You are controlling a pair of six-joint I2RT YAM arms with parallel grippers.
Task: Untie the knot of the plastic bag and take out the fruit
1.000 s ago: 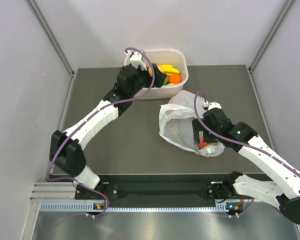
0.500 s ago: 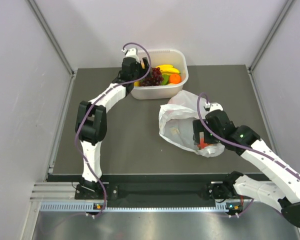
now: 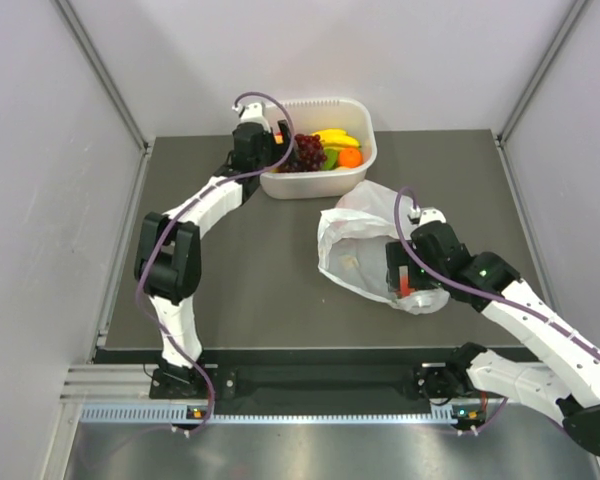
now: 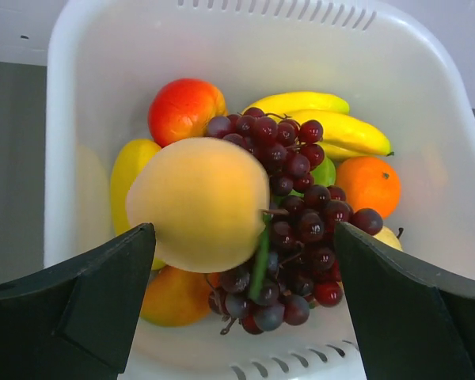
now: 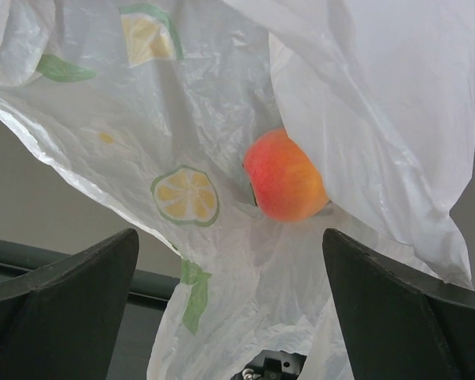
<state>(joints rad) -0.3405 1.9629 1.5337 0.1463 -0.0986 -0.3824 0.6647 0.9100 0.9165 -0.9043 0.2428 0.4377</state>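
Note:
The plastic bag (image 3: 358, 245) lies crumpled and open on the dark table, thin white with lemon prints (image 5: 184, 194). No knot shows. One red-orange fruit (image 5: 285, 176) lies inside it, just ahead of my right gripper (image 5: 229, 245), which is open and empty at the bag's near right end (image 3: 408, 282). My left gripper (image 4: 241, 253) is open and empty, level with the white tub's left rim (image 3: 276, 140). In the tub lie dark purple grapes (image 4: 297, 206), a pale yellow peach (image 4: 198, 202), a red apple (image 4: 182, 107) and an orange round one (image 4: 368, 184).
The white tub (image 3: 365, 160) stands at the table's far edge, also holding yellow bananas (image 4: 340, 127). Grey walls enclose the table on three sides. The table's front rail (image 5: 32, 257) shows under the bag.
My left gripper has drawn back from over the tub to its left rim, uncovering the grapes, and its elbow has swung right. The right arm and bag have hardly moved.

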